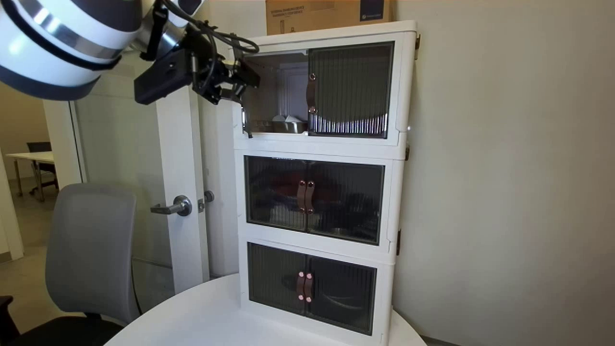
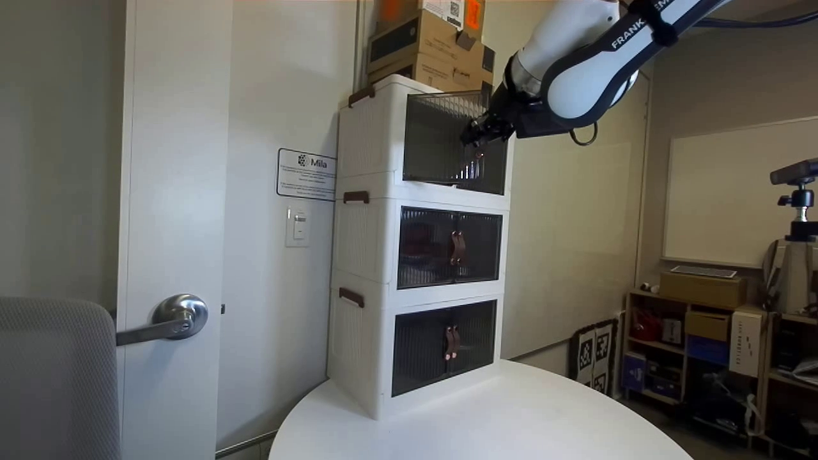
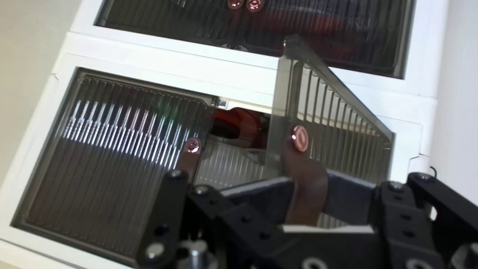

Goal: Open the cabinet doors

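Cabinet doors: uppermost tier of white cabinet; one door angled outward from the cabinet front, other door flush with it. Gripper in front of the cabinet, jaws clamped on the outward door's brown handle

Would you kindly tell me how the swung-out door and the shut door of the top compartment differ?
The swung-out door stands angled out from the white cabinet; the shut door lies flush with its front. The swung-out door's brown handle is held by the gripper; the shut door's brown handle is free. Both are dark, ribbed, see-through panels.
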Robot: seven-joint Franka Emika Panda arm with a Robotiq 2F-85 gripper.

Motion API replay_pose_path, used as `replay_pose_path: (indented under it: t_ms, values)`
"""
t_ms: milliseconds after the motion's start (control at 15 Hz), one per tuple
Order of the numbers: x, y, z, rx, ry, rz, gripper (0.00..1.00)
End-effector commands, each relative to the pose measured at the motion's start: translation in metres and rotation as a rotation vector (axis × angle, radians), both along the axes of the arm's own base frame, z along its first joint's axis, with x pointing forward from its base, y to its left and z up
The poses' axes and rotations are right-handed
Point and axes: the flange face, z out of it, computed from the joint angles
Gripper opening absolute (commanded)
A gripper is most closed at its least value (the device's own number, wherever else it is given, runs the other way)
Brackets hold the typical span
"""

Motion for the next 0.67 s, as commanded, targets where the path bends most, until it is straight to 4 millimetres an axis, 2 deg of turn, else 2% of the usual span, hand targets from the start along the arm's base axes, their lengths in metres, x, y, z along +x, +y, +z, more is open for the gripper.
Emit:
replay_pose_path:
  t_ms: [0,133,333,400,533,600]
  values:
    - [-0.03,0.063,-0.036,0.0,0.084,0.131,0.07]
    - [-0.052,0.087,-0.037,-0.006,0.086,0.165,0.07]
    - [-0.079,0.139,-0.035,0.014,0.091,0.265,0.07]
    - [-0.071,0.152,-0.039,0.021,0.084,0.28,0.07]
    - [-0.071,0.162,-0.043,0.022,0.117,0.297,0.07]
    - [-0.075,0.168,-0.055,0.02,0.144,0.309,0.07]
